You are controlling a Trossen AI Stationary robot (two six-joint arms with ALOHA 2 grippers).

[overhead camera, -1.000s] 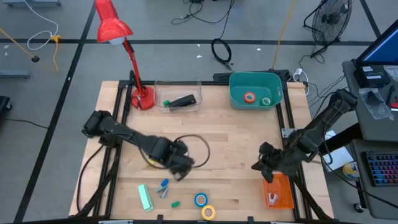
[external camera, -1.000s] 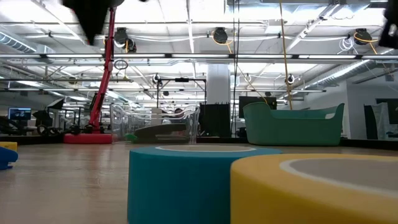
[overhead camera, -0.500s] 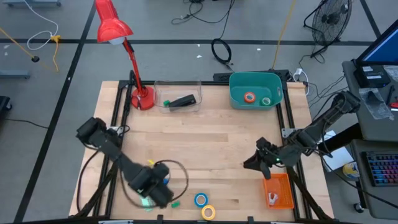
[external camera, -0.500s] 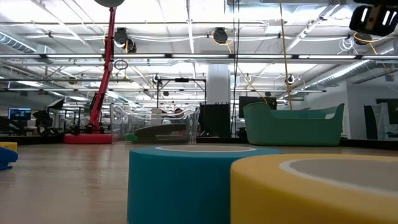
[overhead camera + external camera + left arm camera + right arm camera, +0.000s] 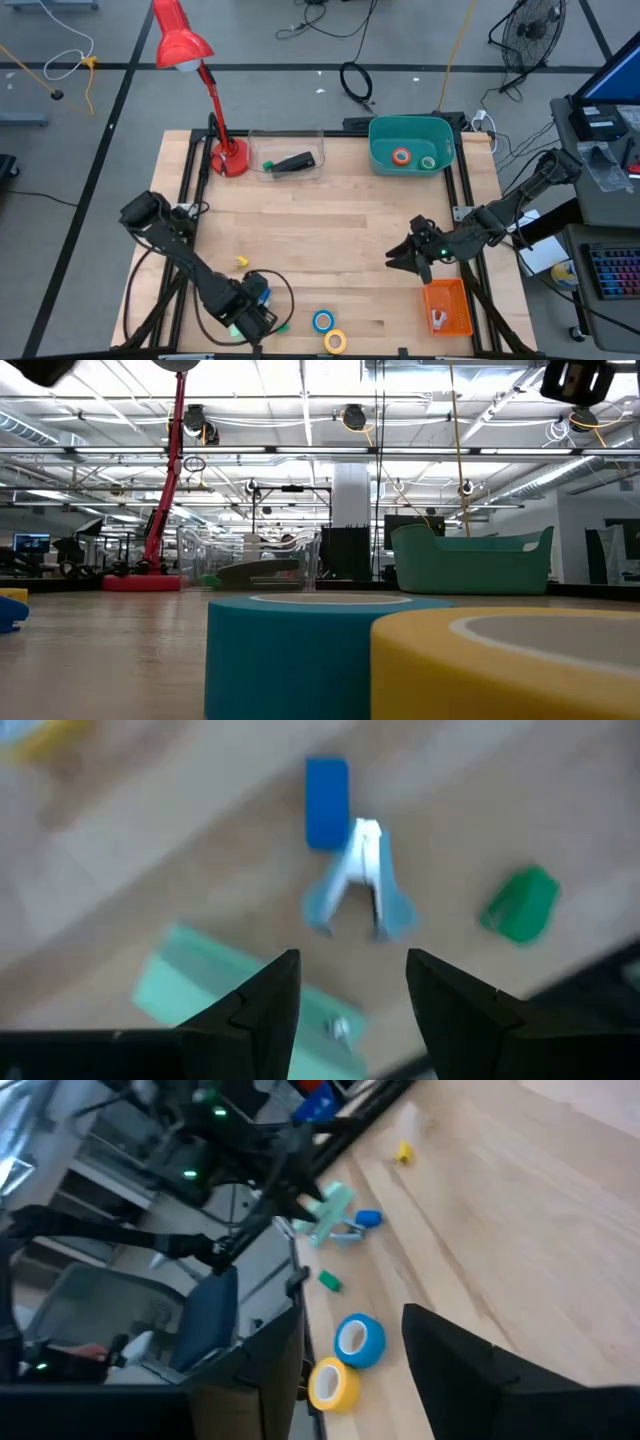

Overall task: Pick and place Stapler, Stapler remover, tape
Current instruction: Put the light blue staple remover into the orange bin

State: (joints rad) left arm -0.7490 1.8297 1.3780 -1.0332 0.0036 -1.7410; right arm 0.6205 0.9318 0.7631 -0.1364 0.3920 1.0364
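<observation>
While low over the table's (image 5: 330, 225) near-left edge, left gripper (image 5: 345, 985) parted, empty above blue staple remover (image 5: 357, 880) and mint stapler (image 5: 215, 990); right gripper (image 5: 392, 262) open, empty, mid-right.

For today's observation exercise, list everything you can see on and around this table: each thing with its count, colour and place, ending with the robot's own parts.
Tape rolls: four; blue and yellow at the near edge, orange and green in the teal bin.
Teal bin: one, far right.
Clear tray: one, far side, holding a black stapler.
Red lamp: one, far left.
Orange tray: one, near right.
Mint stapler, blue staple remover: near left.
Left gripper: open, above them.
Right gripper: open, beside the orange tray.
</observation>
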